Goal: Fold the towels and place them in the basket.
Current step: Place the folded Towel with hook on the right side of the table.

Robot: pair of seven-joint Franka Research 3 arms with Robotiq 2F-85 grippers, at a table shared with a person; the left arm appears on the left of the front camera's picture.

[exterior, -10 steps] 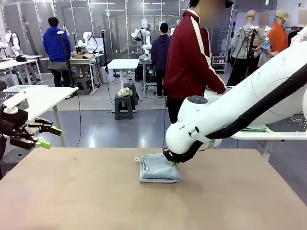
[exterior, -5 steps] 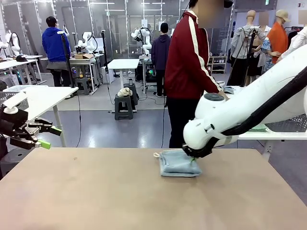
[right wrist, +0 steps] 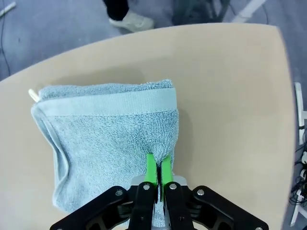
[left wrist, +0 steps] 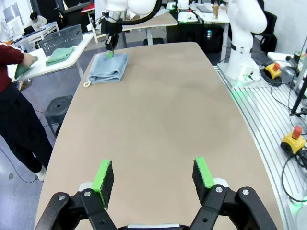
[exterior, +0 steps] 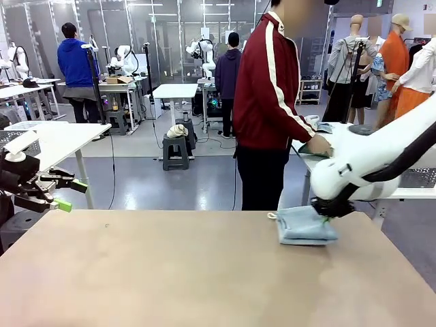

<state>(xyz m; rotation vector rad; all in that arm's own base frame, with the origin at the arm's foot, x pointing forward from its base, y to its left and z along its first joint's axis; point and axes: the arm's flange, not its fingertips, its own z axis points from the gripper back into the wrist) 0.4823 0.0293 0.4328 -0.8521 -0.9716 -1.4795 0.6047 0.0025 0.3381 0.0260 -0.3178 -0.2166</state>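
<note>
The right tool (right wrist: 157,167) is clenching a pinch of the folded pale blue towel (right wrist: 105,129) at its right edge. The towel is lying on the bench (exterior: 170,272) near the far right corner. The likely step is release of the towel at that corner. Slide the towel there flat first, so the folds are not dragging open. The left tool (left wrist: 153,175) is hanging released, well apart.

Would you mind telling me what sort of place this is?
Probably a robotics lab: an emergency-stop button beside the brown table, a white robot arm base mounted alongside, and white work tables behind the person.
</note>
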